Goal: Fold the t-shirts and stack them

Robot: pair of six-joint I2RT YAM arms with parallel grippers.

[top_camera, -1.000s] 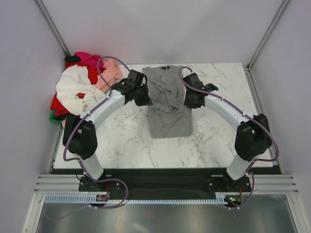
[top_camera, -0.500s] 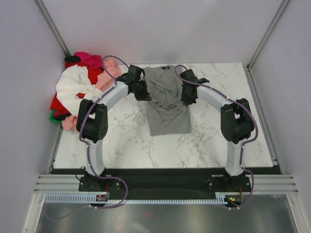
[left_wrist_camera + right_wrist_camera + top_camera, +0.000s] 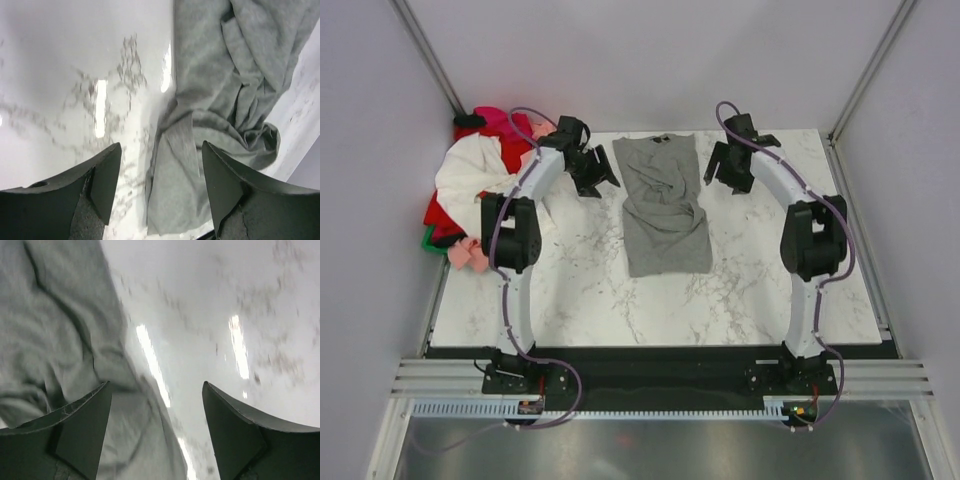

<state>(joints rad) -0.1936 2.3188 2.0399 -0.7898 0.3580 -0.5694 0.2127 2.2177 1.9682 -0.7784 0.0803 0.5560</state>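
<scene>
We see a robotics lab cell: plain pale walls (image 3: 640, 60), aluminium corner posts (image 3: 428, 58), a marble-patterned surface (image 3: 580, 290), and the left arm (image 3: 510, 240) and right arm (image 3: 813, 245) bolted to a metal rail (image 3: 880, 380).

The left arm (image 3: 513, 300) and the right arm (image 3: 803, 310) look identical from where I stand: white tubular links between chunky black joint housings, each on a black base block. A thin purple cable (image 3: 718, 113) trails along each arm and loops free near the wrist. The left gripper (image 3: 600, 186) and right gripper (image 3: 728, 182) are black, their fingers (image 3: 107, 175) broad, matte, grainy wedges.
</scene>
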